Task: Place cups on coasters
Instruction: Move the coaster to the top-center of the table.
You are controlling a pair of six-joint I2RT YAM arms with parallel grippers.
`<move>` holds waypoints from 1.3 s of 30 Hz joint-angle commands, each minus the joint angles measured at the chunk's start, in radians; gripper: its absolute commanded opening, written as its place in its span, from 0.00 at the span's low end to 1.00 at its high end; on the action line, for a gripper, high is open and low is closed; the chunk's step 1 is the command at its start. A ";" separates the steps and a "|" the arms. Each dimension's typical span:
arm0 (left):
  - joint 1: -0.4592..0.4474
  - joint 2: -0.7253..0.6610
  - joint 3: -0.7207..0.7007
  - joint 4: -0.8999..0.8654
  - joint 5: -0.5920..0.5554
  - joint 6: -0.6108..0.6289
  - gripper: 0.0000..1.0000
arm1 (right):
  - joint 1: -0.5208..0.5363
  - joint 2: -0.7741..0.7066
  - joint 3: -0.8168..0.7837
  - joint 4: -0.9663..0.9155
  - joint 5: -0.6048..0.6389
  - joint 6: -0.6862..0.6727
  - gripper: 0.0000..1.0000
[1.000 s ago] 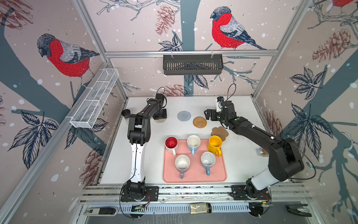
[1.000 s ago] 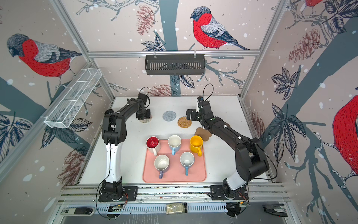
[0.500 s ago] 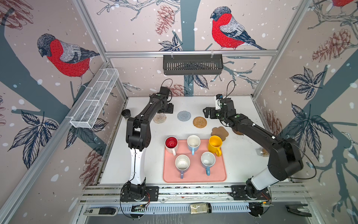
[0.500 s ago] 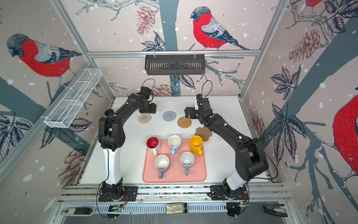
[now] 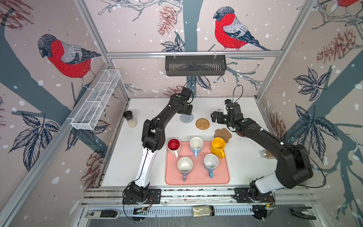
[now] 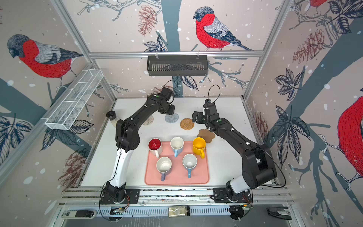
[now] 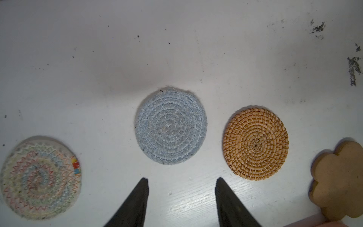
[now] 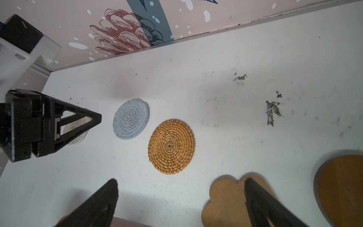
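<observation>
We see a white table [image 7: 176, 49], scuffed with dark specks, boxed in by bird-print walls [image 5: 137, 29]. Five glossy cups [image 5: 196, 144] stand on a smooth pink tray [image 5: 197, 176]. Coasters lie in a row behind it:

- stitched multicolour round [image 7: 40, 177]
- blue rope round [image 7: 170, 127]
- tan rattan round [image 7: 255, 143]
- flower-shaped cork [image 7: 339, 180]
- wooden disc [image 8: 341, 188]

Left gripper [image 7: 181, 179] has its fingers apart. Right gripper [image 8: 180, 180] is spread wide. Neither holds anything.

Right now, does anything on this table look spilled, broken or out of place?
Nothing looks broken. Two oddities: dark crumbly smudges mark the white table beyond the coasters, and a small jar lies on its side below the table's front edge. The mugs stand upright on the pink tray.
</observation>
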 commanded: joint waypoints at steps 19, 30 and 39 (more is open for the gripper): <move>-0.006 0.207 0.076 0.122 -0.025 -0.061 0.49 | 0.000 -0.085 -0.124 0.072 0.002 0.023 1.00; 0.015 0.243 0.063 0.116 -0.066 -0.074 0.53 | 0.043 -0.126 -0.140 0.104 -0.032 0.027 1.00; 0.057 0.180 -0.052 0.086 -0.073 -0.122 0.48 | 0.046 -0.089 -0.129 0.118 -0.034 0.029 1.00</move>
